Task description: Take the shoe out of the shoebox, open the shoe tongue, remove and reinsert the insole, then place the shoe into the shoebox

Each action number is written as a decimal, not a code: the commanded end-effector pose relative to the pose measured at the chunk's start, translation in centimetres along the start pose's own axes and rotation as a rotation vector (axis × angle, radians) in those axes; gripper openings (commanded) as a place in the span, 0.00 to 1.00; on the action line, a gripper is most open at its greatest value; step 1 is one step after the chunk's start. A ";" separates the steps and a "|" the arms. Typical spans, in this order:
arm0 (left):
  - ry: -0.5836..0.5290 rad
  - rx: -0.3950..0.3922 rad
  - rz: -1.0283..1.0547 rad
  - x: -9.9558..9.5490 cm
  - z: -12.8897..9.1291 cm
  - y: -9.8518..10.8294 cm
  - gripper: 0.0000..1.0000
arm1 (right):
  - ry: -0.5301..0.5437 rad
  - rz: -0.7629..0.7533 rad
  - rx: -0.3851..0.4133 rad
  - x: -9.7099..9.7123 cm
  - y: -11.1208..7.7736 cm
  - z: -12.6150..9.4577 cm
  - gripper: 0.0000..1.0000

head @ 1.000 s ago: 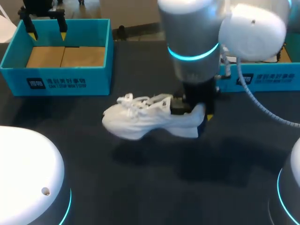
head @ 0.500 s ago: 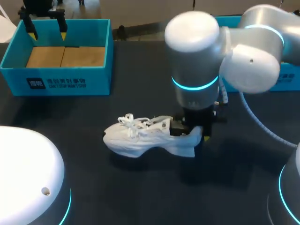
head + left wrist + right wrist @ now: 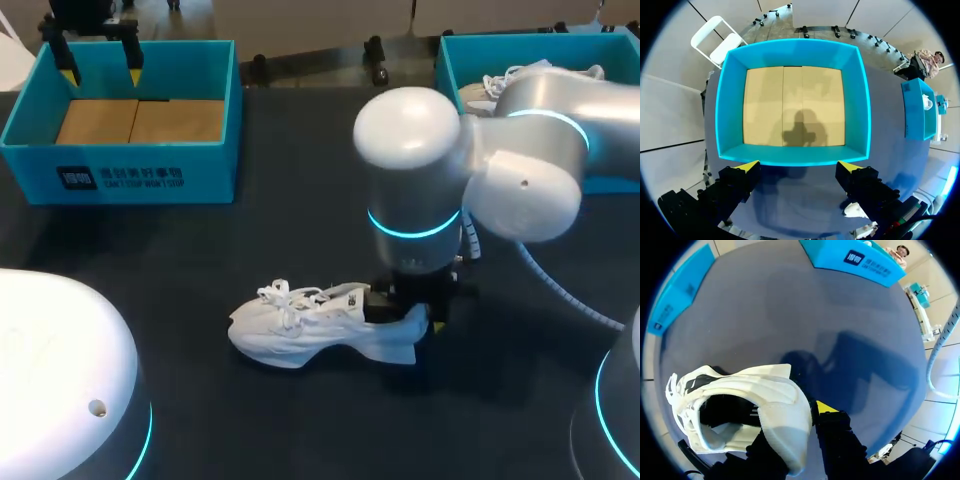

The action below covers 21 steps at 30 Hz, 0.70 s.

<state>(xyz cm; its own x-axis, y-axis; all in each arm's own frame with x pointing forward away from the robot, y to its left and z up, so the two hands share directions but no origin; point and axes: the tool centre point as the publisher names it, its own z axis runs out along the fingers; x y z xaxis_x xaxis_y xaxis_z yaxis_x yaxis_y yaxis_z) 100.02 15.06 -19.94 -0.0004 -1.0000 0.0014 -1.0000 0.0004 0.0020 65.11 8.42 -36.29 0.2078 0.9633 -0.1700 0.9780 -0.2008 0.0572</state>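
A white laced shoe [image 3: 310, 328] lies on its sole on the dark table, toe pointing left. My right gripper [image 3: 408, 312] is shut on its heel; in the right wrist view the heel wall of the shoe [image 3: 775, 400] sits between the fingers, one yellow-tipped finger [image 3: 826, 406] outside it and the other inside the opening. The empty teal shoebox [image 3: 150, 180] with a cardboard floor stands at the far left. My left gripper [image 3: 97, 55] hangs open over that box's far edge, and in the left wrist view the left gripper [image 3: 799, 167] shows the shoebox [image 3: 725, 115] under it.
A second teal box [image 3: 520, 42] at the far right holds another white shoe [image 3: 495, 88]. My right arm's large joints [image 3: 450, 170] hang over the table's middle. Two white robot bases sit at the near corners. Dark tabletop [image 3: 200, 260] lies between the boxes and the shoe.
My right arm has carried the shoe towards the table's near side and lower, down to the tabletop. The left arm has kept still.
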 end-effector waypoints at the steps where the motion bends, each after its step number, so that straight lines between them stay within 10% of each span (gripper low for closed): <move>1: -0.001 0.000 0.000 0.0 0.0 0.0 1.00 | -0.014 0.033 -0.008 1.3 -0.6 1.2 0.00; 21: -0.001 0.000 0.000 0.0 0.0 0.0 1.00 | -0.022 0.016 -0.014 0.7 -0.5 0.7 0.00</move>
<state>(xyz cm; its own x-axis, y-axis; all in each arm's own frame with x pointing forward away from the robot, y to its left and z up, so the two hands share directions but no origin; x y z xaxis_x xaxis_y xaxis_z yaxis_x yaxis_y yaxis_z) 100.03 15.06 -19.94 -0.0004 -1.0000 0.0014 -1.0000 0.0004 0.0020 65.19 8.39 -37.03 0.1863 0.9647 -0.1861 0.9822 -0.1785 0.0581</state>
